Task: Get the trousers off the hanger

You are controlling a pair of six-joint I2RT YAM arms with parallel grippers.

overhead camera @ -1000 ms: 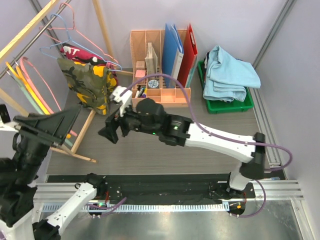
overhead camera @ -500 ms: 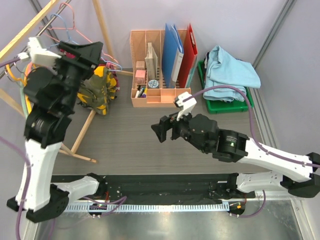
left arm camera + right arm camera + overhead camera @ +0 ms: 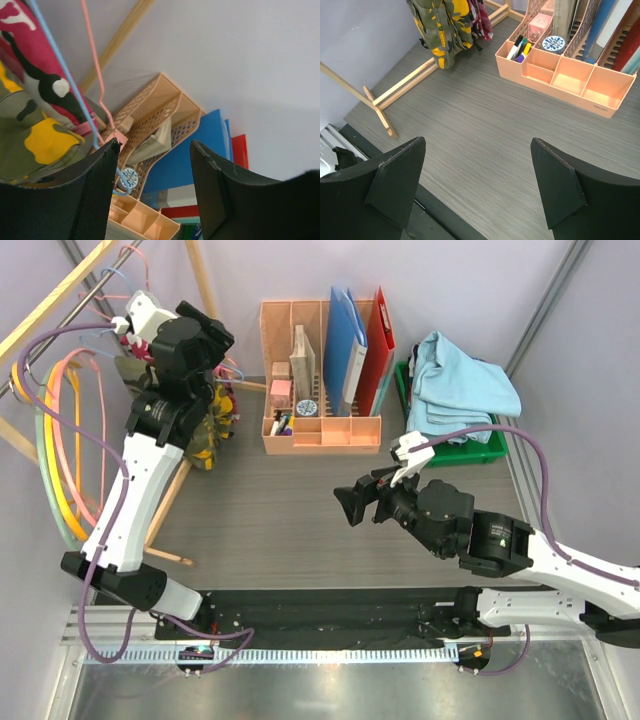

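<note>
Yellow-olive camouflage trousers (image 3: 203,425) hang from a hanger on the wooden rack (image 3: 165,508) at the far left, with pink camouflage trousers (image 3: 226,400) just behind them. My left gripper (image 3: 207,343) is raised right above them, open and empty. In the left wrist view the gripper (image 3: 155,144) is beside the olive cloth (image 3: 30,145), the pink camouflage cloth (image 3: 27,55) and a blue hanger wire (image 3: 56,65). My right gripper (image 3: 356,505) is open and empty over the table's middle; its wrist view (image 3: 479,141) shows the trousers (image 3: 442,25) far off. Light blue trousers (image 3: 460,385) lie in the green bin (image 3: 490,452).
A peach desk organiser (image 3: 322,390) with blue and red folders stands at the back centre; it also shows in the right wrist view (image 3: 565,65). Several empty coloured hangers (image 3: 60,440) hang on the rack at the left. The rack's wooden foot (image 3: 380,117) crosses the table.
My left arm has swung up from the near left to the hangers on the rack. My right arm has drawn back to the right, away from the trousers.
</note>
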